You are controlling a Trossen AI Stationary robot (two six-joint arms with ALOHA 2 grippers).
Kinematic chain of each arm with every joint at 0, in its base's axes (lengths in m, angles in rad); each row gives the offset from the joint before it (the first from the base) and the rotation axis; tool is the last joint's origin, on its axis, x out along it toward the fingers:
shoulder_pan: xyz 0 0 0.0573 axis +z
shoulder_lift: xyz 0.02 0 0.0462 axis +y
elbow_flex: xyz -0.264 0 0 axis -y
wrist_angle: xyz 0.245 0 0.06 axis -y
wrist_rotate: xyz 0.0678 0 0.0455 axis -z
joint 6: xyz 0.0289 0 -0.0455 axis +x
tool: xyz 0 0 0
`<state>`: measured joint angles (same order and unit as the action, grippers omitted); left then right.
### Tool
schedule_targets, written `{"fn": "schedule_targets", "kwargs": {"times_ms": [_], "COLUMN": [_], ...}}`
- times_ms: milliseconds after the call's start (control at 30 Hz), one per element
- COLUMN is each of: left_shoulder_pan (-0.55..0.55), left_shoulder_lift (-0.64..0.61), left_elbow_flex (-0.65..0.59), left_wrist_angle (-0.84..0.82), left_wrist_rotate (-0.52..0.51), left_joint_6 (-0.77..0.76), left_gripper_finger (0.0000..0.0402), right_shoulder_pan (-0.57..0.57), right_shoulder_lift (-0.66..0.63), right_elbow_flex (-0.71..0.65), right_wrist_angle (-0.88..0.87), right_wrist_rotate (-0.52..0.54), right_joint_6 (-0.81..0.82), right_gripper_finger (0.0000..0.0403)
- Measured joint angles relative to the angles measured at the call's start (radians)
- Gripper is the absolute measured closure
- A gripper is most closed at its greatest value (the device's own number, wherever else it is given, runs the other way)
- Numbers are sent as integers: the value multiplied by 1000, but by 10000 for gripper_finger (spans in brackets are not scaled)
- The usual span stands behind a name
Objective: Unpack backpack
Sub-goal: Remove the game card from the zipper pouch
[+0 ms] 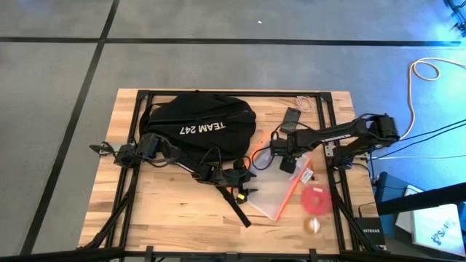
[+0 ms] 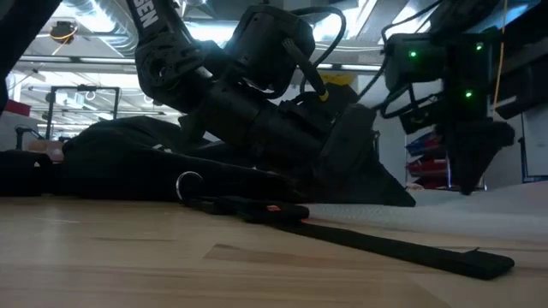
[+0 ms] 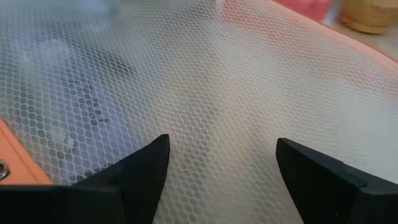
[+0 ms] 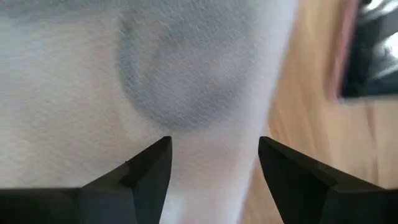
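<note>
Backpack [image 1: 200, 124]: one, black, lying at the table's [image 1: 182, 211] far left-centre, one strap [image 1: 237, 207] trailing toward the near edge.
Mesh pouch [image 1: 275, 191]: one, white with orange trim, flat beside the backpack.
Phone [image 1: 292, 118]: one, near the far edge.
Red round item [image 1: 316, 199]: one.
Left gripper [image 3: 221, 165]: fingers spread, over the pouch mesh.
Right gripper [image 4: 214, 163]: fingers apart, above the pouch, pinching nothing.

The black backpack [image 1: 198, 124] lies flat on the table's far left part, white lettering up, straps spread toward the front.
</note>
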<state>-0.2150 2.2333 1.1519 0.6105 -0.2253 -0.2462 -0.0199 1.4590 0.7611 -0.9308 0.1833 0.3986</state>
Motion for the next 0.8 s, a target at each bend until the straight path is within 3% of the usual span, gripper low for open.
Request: {"fn": "schedule_targets", "kwargs": {"times_ms": [433,600,800], "left_shoulder_pan": [0,-2,-2], "left_shoulder_lift": [0,0,0], "left_elbow_flex": [0,1,0], "left_wrist_angle": [-7,-20,-29], "left_wrist_rotate": [0,-39,-130], "left_joint_6": [30,52,75], "left_gripper_finger": [121,121,121], "right_shoulder_pan": [26,143,370], "right_shoulder_lift": [-21,-78,-191], "right_elbow_flex": [2,2,2], "right_wrist_angle": [-1,-1,46], "right_wrist_rotate": [21,30,61], "right_joint_6": [19,38,168], "right_gripper_finger": [181,181,181]}}
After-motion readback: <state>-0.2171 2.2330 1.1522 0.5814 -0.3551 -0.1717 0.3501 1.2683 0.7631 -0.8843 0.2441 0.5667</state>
